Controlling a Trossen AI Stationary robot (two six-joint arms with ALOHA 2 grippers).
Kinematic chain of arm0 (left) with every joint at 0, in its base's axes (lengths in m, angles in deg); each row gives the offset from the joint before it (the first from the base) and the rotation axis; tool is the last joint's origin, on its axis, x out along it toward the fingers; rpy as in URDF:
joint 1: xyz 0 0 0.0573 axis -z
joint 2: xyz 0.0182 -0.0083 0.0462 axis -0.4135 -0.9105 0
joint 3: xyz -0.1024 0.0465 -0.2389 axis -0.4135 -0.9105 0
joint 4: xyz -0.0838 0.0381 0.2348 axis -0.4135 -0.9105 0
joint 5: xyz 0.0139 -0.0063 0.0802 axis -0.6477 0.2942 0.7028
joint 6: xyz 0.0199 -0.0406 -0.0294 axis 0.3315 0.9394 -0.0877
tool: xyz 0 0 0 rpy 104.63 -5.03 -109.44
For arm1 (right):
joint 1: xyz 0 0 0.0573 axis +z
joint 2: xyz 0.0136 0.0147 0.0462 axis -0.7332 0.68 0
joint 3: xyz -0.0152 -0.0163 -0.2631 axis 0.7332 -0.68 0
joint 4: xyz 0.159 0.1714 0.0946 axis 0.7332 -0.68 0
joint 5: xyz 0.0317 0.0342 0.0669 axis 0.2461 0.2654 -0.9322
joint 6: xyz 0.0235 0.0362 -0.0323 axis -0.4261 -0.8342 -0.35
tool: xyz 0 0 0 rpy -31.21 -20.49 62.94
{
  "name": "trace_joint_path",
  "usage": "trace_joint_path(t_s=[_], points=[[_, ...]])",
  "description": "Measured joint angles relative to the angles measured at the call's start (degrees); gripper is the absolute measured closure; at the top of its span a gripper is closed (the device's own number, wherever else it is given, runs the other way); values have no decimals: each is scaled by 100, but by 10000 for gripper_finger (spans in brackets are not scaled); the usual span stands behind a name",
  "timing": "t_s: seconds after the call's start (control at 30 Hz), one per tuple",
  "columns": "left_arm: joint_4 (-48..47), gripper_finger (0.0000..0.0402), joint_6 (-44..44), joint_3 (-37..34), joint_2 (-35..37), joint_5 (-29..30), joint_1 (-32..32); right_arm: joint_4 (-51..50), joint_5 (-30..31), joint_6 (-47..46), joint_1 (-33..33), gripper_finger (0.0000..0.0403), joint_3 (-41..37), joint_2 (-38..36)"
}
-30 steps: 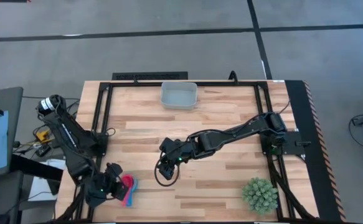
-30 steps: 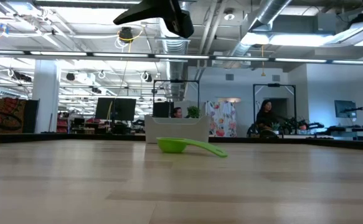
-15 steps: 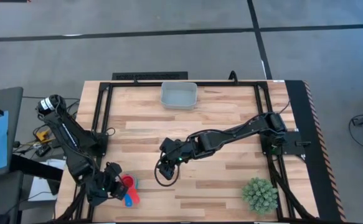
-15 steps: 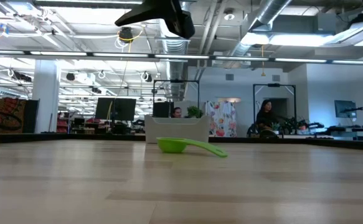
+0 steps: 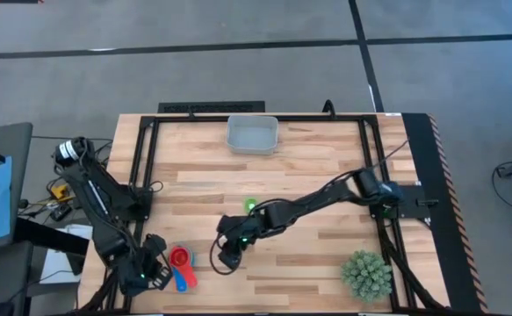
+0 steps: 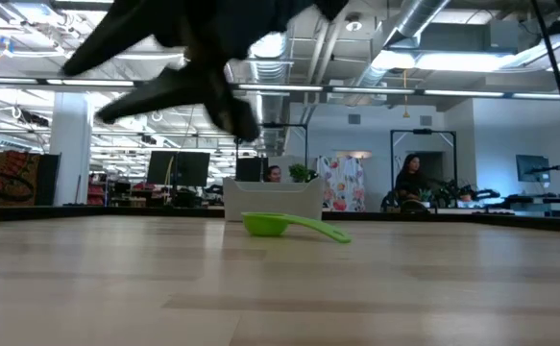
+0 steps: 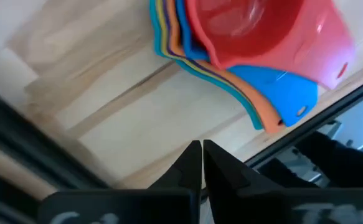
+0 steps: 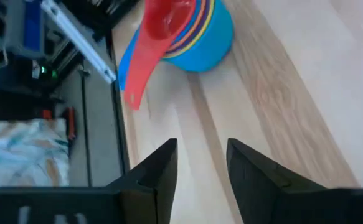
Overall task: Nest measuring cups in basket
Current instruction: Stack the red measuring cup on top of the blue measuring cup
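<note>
Pincer tips of the left arm (image 7: 201,163) sit pressed together at the bench's near-left corner, just beside the nested measuring cups (image 5: 180,260), red one on top. The right pincer (image 8: 200,163) stands apart over the pale wood bench (image 5: 308,167) near its middle. A green cup (image 6: 265,225) lies alone; the basket (image 5: 252,134) sits at the far edge. People show in the room beyond.

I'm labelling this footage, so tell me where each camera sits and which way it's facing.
High: overhead, straight down on table, both arms, basket.
Low: tabletop height, level across; green cup, arm overhead.
Left wrist: over stacked cups, left gripper shut.
Right wrist: toward the stack, right gripper open.
Shared: both wrist views show the stack.
</note>
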Motion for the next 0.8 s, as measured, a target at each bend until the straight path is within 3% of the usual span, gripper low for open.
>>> trace_joint_path(t_s=[0.4,0.8], points=[[1236,401,-549,2,-1198,-168,-188,749,-23,-199,162,272,199,795],[1721,401,-1492,2,-1297,345,-963,748,191,-3,208,285,472,925]])
